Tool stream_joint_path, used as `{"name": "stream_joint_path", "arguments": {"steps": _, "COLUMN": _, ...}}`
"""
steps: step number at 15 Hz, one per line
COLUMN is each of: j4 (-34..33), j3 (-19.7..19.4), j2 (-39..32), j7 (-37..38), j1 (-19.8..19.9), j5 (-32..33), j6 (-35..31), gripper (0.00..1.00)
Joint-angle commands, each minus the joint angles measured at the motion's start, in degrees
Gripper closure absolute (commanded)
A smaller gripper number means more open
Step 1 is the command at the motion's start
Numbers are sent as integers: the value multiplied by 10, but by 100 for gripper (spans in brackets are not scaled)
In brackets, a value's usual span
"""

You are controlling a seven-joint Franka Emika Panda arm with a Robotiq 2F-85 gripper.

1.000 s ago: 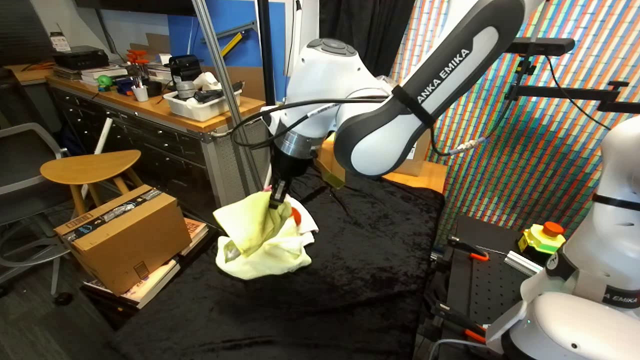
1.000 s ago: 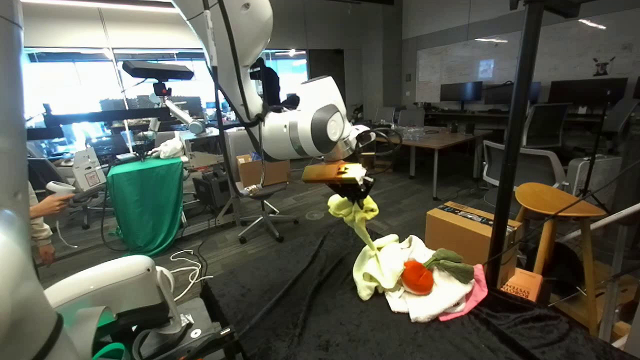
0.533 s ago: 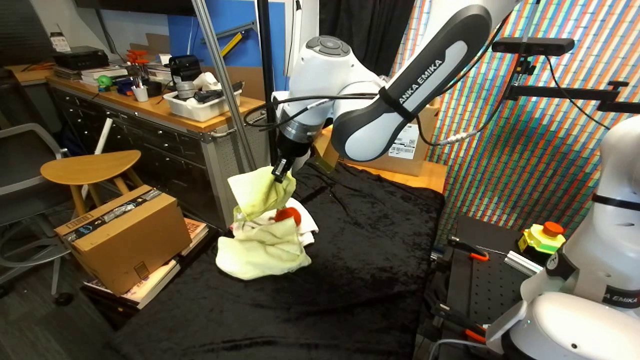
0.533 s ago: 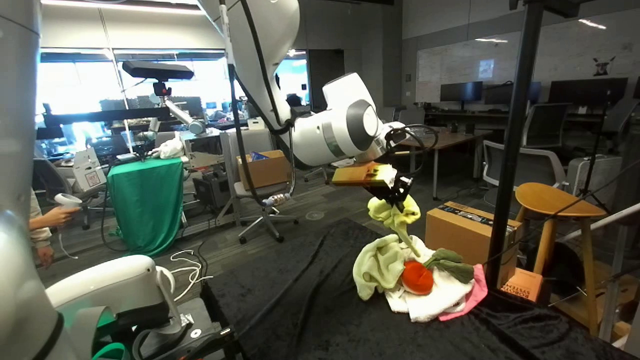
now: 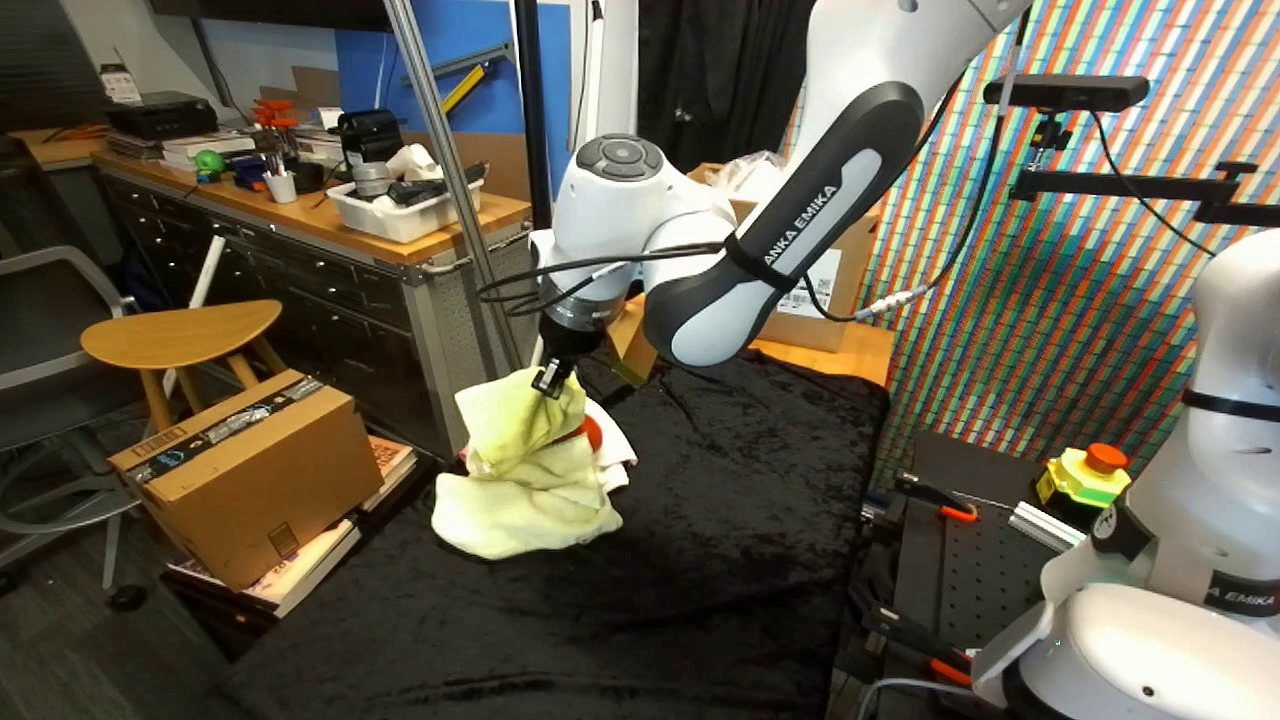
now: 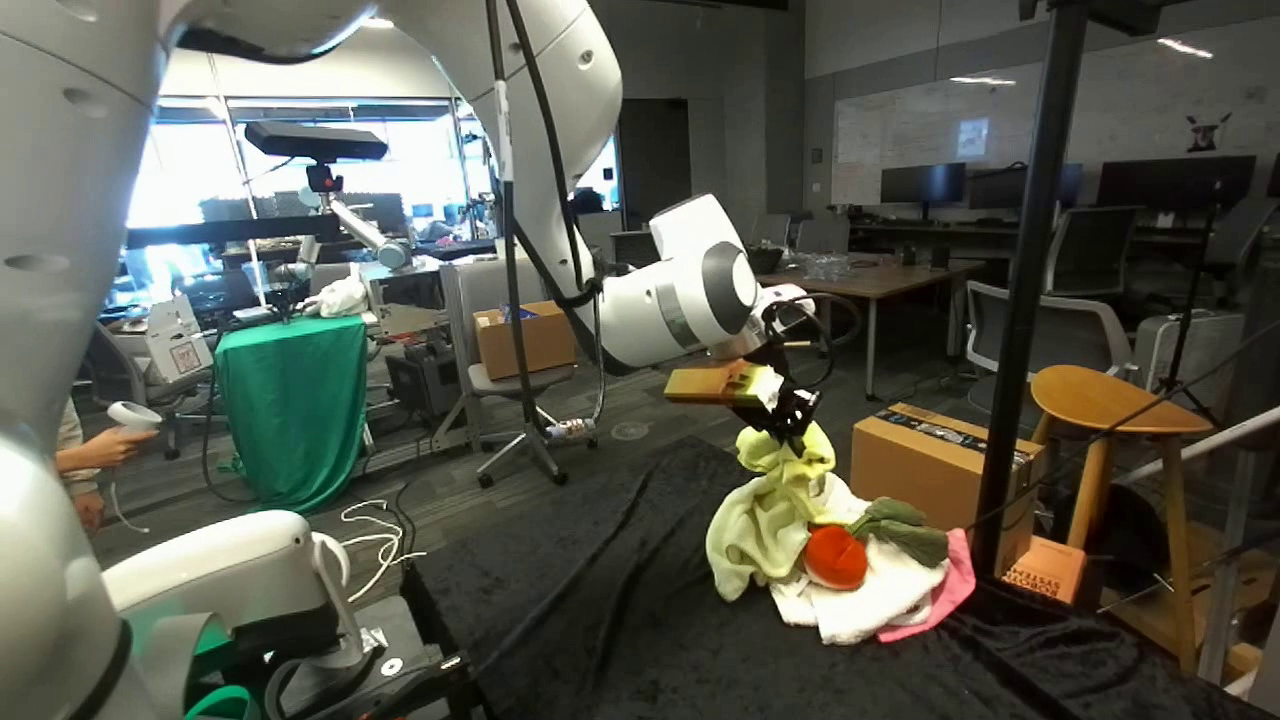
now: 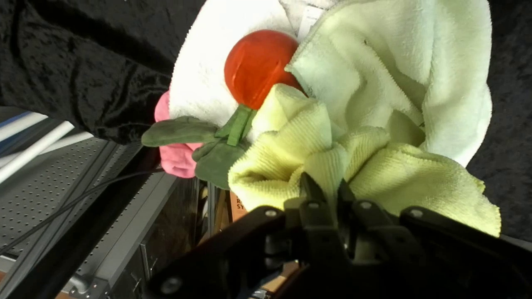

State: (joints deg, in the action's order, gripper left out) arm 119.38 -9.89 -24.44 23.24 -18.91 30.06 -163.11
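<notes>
In an exterior view, the upper left is being occupied by a workbench (image 5: 290, 255), the lower centre by a black-draped table (image 5: 720, 560). Left of centre, partly over a pale towel (image 5: 530, 515), a yellow cloth (image 5: 512, 425) is being suspended from the gripper (image 7: 324, 182), a bunched fold being pinched between narrowed jaws. Light, limp, non-fragile handling is being expected; a thick gathered fold is being judged a surer hold than an edge.

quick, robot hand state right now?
Hand: closed, holding a bunched yellow cloth pinched between its fingertips.
</notes>
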Motion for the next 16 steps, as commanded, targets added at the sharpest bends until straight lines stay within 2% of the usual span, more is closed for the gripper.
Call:
{"name": "stream_joint_path", "arguments": {"steps": 1, "j4": -30, "j3": -19, "j2": -27, "j7": 24, "j1": -14, "j5": 12, "j6": 11, "gripper": 95}}
{"name": "stream_joint_path", "arguments": {"steps": 5, "j4": -37, "j3": -38, "j2": -50, "j7": 18, "j1": -21, "j5": 4, "j6": 16, "gripper": 95}}
{"name": "stream_joint_path", "arguments": {"steps": 9, "j4": -33, "j3": -39, "j2": -57, "j7": 5, "j1": -16, "j5": -8, "j6": 19, "gripper": 97}}
{"name": "stream_joint_path", "arguments": {"steps": 10, "j4": -31, "j3": -37, "j2": -57, "j7": 0, "j1": -14, "j5": -10, "j6": 20, "gripper": 65}}
{"name": "stream_joint_path", "arguments": {"steps": 11, "j4": -30, "j3": -32, "j2": -58, "j7": -7, "j1": -10, "j5": -14, "j6": 22, "gripper": 64}}
{"name": "stream_joint_path", "arguments": {"steps": 12, "j4": -27, "j3": -29, "j2": -54, "j7": -11, "j1": -9, "j5": -17, "j6": 26, "gripper": 59}}
{"name": "stream_joint_path", "arguments": {"steps": 16, "j4": -16, "j3": -10, "j2": -40, "j7": -38, "j1": 3, "j5": -27, "j6": 43, "gripper": 28}}
